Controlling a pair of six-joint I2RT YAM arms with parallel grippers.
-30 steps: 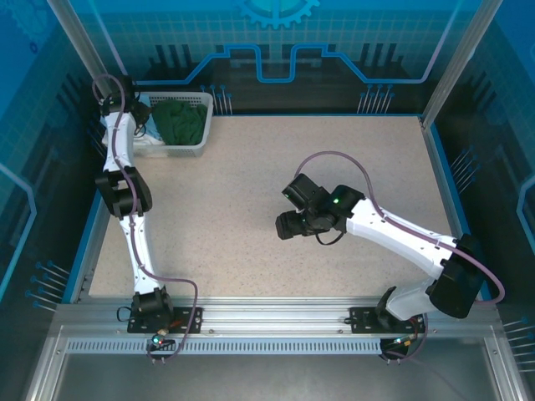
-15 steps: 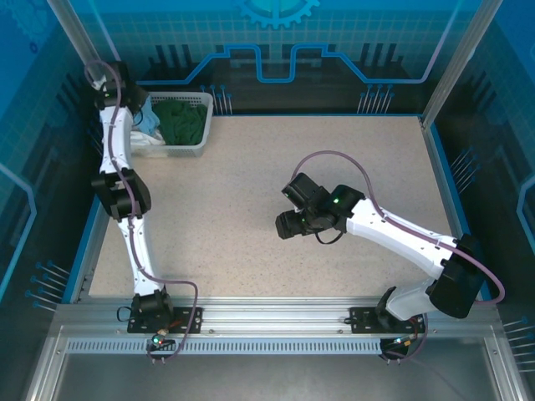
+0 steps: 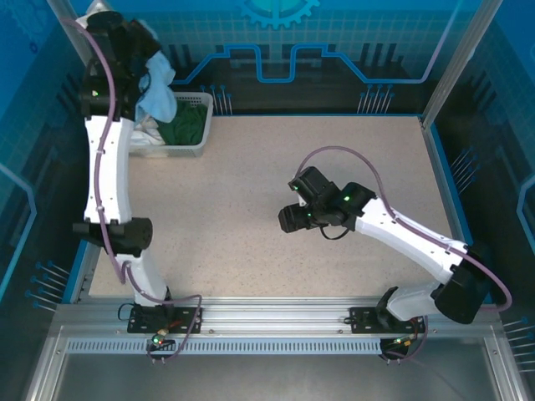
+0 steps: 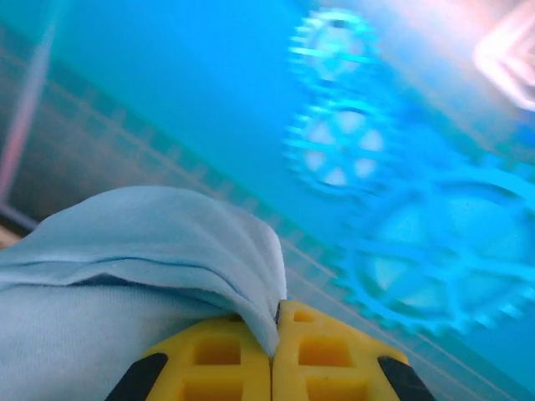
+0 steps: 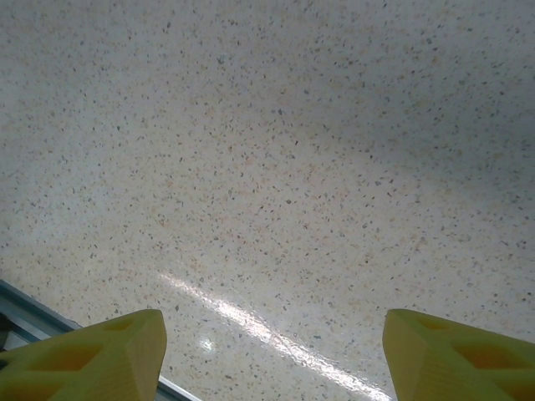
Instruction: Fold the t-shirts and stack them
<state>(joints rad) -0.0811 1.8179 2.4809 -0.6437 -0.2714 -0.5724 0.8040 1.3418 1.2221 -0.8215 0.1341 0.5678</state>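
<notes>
My left gripper (image 3: 149,73) is raised high above the white basket (image 3: 196,149) at the back left, shut on the light blue t-shirt (image 3: 159,92), which hangs down toward the basket. In the left wrist view the blue cloth (image 4: 142,276) is pinched between the yellow fingers (image 4: 326,355). A dark green garment (image 3: 188,125) and a white one (image 3: 146,138) lie in the basket. My right gripper (image 3: 288,219) hovers over the middle of the table, open, with bare tabletop (image 5: 276,184) between its fingers (image 5: 92,351).
The speckled beige table (image 3: 334,167) is bounded by blue walls at the back and sides. An aluminium rail (image 3: 276,313) runs along the near edge by the arm bases.
The left arm has risen sharply, lifting the light blue t-shirt up out of the basket. The right arm has barely moved.
</notes>
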